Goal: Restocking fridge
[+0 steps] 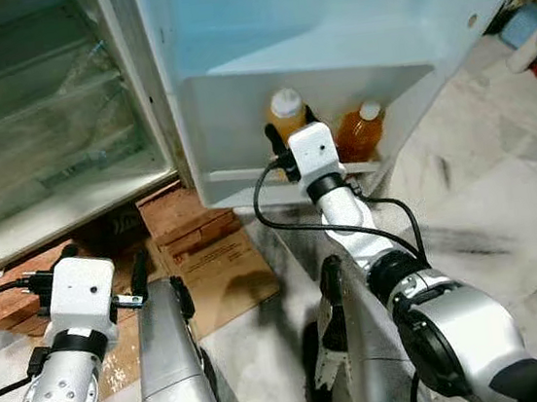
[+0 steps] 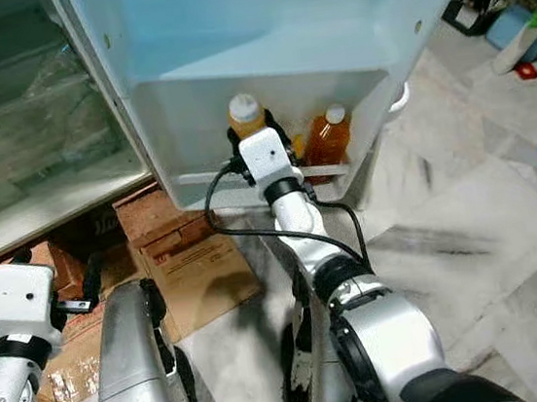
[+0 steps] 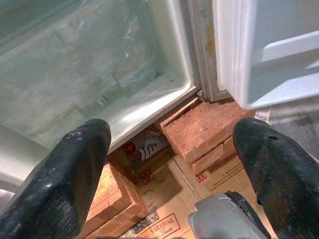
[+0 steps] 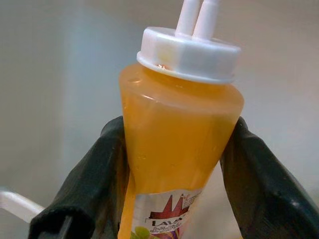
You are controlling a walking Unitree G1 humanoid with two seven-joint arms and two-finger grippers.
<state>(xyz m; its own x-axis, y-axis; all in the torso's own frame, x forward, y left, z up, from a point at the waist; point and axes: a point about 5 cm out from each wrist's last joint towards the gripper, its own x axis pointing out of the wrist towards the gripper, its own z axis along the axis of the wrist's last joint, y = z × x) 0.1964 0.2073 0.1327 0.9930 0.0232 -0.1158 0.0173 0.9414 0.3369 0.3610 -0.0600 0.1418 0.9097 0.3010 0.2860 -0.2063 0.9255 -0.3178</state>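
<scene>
Pinching an orange sauce bottle (image 4: pixel 179 144) between both fingers, the right claw (image 1: pixel 291 131) holds it in the fridge door shelf (image 1: pixel 237 180) at centre frame, just beside a darker bottle (image 1: pixel 360 133). At lower left, the left claw (image 3: pixel 172 174) is spread above bricks (image 3: pixel 199 132) and cardboard (image 1: pixel 220 271).

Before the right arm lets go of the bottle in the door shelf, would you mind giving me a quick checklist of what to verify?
1. Right end effector closed on the orange bottle: ok.
2. Bottle upright, cap on: ok.
3. Bottle over the door shelf, beside the darker bottle: ok.
4. Bottle base resting on the shelf floor: cannot tell, hidden by the wrist.
5. Gap to the neighbouring bottle: ok.
6. Left end effector open, low by the bricks, out of the way: ok.
</scene>
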